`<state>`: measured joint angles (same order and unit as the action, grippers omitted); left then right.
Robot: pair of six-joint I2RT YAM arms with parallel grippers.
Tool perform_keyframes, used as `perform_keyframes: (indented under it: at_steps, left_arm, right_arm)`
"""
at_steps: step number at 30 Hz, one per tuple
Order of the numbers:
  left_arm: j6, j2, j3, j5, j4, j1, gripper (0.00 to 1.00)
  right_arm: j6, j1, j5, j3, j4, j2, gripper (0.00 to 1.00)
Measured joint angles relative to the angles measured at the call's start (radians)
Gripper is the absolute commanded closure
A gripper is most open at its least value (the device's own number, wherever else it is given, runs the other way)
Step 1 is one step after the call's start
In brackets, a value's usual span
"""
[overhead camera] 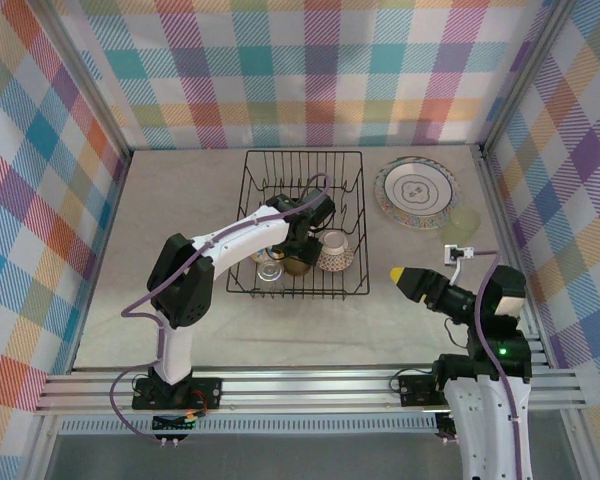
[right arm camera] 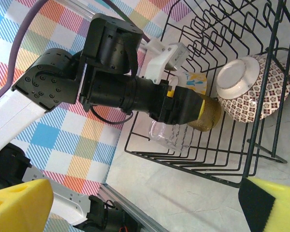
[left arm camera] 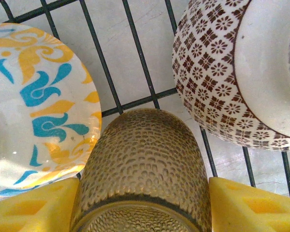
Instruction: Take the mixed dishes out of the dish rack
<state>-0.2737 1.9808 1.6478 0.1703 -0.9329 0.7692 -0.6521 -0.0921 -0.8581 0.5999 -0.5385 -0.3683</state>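
The black wire dish rack stands mid-table. My left gripper reaches down into its near part, and its yellow pads press both sides of a dimpled amber cup lying on the wires. A blue-and-yellow patterned bowl lies to the cup's left and a brown-patterned bowl to its right. A clear cup lies in the rack's near corner. My right gripper hovers open and empty over bare table right of the rack.
A cream plate with a dark line pattern lies on the table right of the rack, a pale-green cup just in front of it. Plaid walls close in the table on three sides.
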Motion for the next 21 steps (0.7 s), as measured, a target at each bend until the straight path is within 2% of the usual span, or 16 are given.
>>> perform_keyframes:
  at_steps: [11, 21]
  left_arm:
    - [-0.003, -0.014, -0.002, -0.011, 0.000, 0.000, 0.42]
    - [-0.003, -0.120, 0.005, -0.030, -0.008, 0.000, 0.43]
  right_arm:
    - [-0.029, 0.000, -0.030, -0.030, 0.042, 0.002, 0.01]
    - [-0.048, 0.000, -0.045, -0.035, 0.076, 0.006, 0.01]
